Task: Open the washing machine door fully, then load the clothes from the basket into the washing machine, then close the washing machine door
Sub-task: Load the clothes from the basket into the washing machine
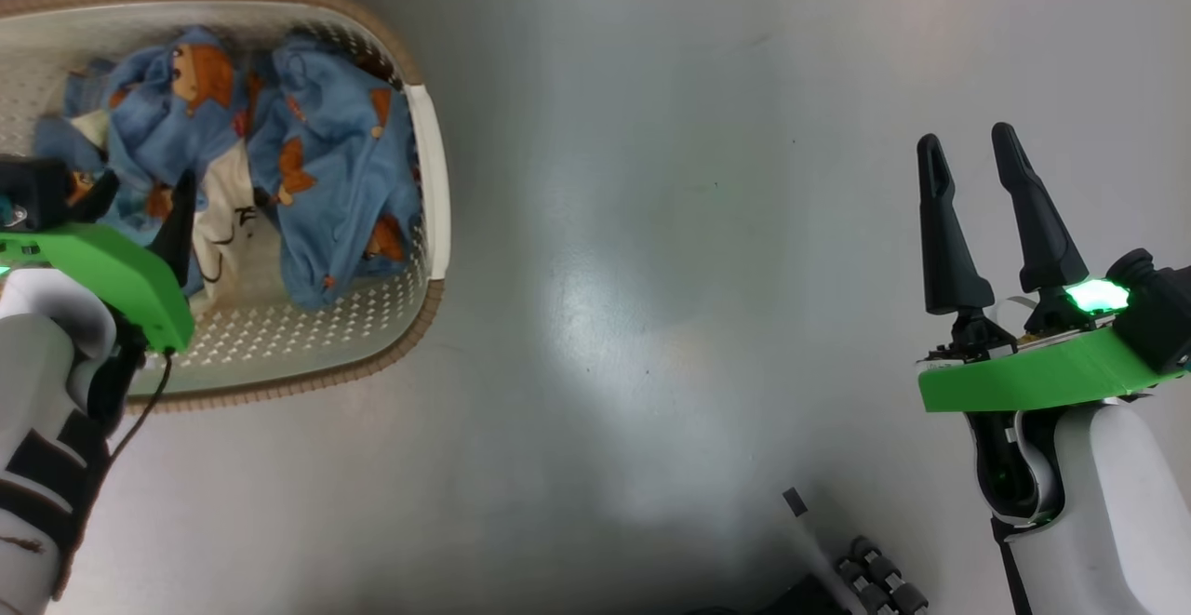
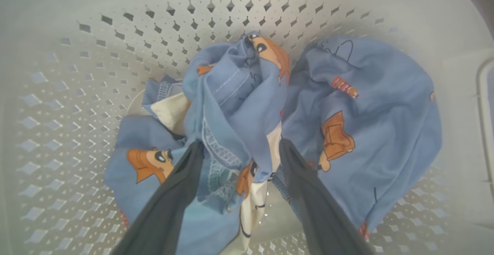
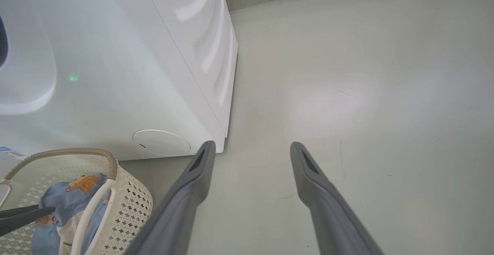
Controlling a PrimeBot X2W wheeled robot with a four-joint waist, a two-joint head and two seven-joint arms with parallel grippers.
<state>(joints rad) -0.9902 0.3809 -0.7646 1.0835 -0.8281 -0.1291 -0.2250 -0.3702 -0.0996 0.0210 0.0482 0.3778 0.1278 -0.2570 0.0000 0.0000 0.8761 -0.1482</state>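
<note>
Hovering in the cream perforated plastic basket (image 1: 437,215), the left gripper (image 2: 241,144) straddled light blue animal-print clothes (image 2: 366,124), jaws apart, probably needing to close next; the right gripper (image 1: 968,139) was likewise spread, empty.

No writing is legible; marks on the clothes (image 1: 307,178) are unreadable.

White-and-black forearms (image 1: 37,392); green wrist plates (image 1: 1033,378); left gripper (image 1: 147,178), right gripper (image 1: 966,136): two tapered dark fingers (image 1: 944,233) each; glowing green lamp (image 1: 1096,296), right wrist; black cable (image 1: 140,420), left.
</note>
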